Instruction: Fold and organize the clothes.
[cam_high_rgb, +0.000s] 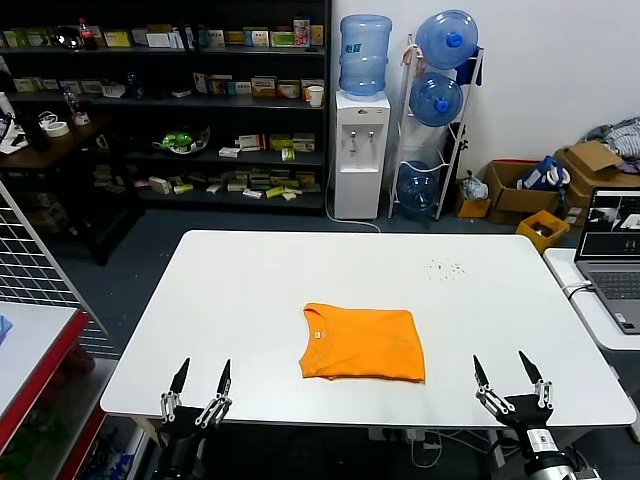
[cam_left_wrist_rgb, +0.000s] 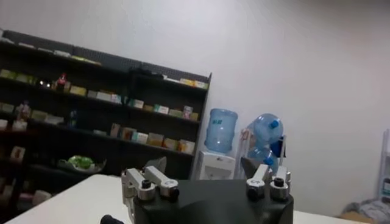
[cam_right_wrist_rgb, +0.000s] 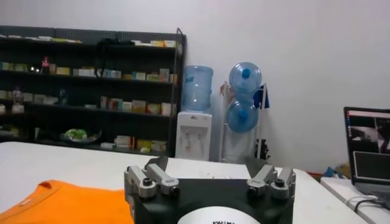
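The left gripper (cam_high_rgb: 200, 379) sits at the bottom left of the head picture, at the near edge of the white table (cam_high_rgb: 250, 280). Its two pointy fingers are apart and hold nothing.

In the middle of the picture, a bit below center, lies the orange T-shirt (cam_high_rgb: 362, 343). It is already folded into a neat flat rectangle, with the neck hole at its upper left corner. It rests on the table between the two grippers and touches neither. In the right wrist picture the shirt (cam_right_wrist_rgb: 67, 204) shows at the bottom left, flat on the table.

The shirt looks thin, soft and light. It will bend and droop when lifted, and the folds may slip open. I think the best place to grab is along an edge or at two corners, where the layers stack up. Pinching all the layers together should keep the fold tidy. It cannot break.

The right gripper (cam_high_rgb: 509, 377) is at the bottom right, also at the table edge. Its fingers are apart too, and empty.

No letters show on the shirt from here. The boxes on the shelves (cam_high_rgb: 160, 100) at the upper left are too small to read. The laptop (cam_high_rgb: 615, 250) at the right edge has a lit screen, but I cannot read it.
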